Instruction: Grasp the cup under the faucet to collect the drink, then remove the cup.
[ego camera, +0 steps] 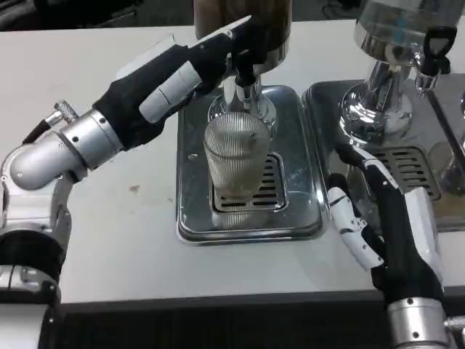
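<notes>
**Filling step: left hand at the faucet, cup standing unheld**

While the cup (234, 161) stands upright on the drip tray (305, 211) grille, directly under the faucet (243, 78), we find the left hand (195, 67) reaching to the faucet lever; whether its fingers clasp it we cannot tell. The right hand (378, 218) hovers released above the desk (123, 240), beside the tray. We judge dispensing not yet begun; next, the right hand must grip the cup.

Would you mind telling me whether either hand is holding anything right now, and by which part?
The left hand reaches to the dispenser's faucet; an actual grip cannot be told. The right hand holds nothing. The cup stands untouched.
</notes>
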`<state>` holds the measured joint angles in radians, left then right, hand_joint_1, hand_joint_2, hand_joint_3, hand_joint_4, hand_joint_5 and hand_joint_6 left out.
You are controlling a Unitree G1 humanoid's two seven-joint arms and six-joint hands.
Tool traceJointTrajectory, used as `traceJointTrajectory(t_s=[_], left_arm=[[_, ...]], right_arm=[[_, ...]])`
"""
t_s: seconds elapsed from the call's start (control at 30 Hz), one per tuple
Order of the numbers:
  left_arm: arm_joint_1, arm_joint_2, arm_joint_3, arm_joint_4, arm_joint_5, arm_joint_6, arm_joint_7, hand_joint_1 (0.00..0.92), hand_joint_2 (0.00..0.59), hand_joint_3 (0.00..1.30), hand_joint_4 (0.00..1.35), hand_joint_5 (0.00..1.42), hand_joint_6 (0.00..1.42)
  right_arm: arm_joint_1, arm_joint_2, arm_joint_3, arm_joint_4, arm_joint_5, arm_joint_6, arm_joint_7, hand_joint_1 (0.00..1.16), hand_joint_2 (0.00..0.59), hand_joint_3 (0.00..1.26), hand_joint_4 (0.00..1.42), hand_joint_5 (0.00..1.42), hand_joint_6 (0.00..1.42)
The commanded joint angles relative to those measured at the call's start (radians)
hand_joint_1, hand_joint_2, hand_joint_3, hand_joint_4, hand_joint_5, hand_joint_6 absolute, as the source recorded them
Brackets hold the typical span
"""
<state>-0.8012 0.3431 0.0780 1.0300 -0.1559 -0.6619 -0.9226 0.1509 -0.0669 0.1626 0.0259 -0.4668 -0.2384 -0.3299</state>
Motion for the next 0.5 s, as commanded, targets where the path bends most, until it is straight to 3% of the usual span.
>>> traceJointTrajectory(t_s=[0.03,0.5], left_arm=[[-0.019,0.017,-0.026,0.019,0.044,-0.027,0.002,0.000,0.045,0.07,0.00,0.10,0.07],[-0.001,0.041,-0.074,0.015,0.134,-0.161,0.082,0.000,0.047,0.08,0.00,0.10,0.06]], right_arm=[[0.007,0.001,-0.007,-0.016,0.007,-0.017,-0.009,0.21,0.433,0.26,0.22,0.10,0.06],[0.000,-0.001,-0.008,-0.016,0.016,-0.018,0.001,0.21,0.433,0.23,0.22,0.10,0.06]])
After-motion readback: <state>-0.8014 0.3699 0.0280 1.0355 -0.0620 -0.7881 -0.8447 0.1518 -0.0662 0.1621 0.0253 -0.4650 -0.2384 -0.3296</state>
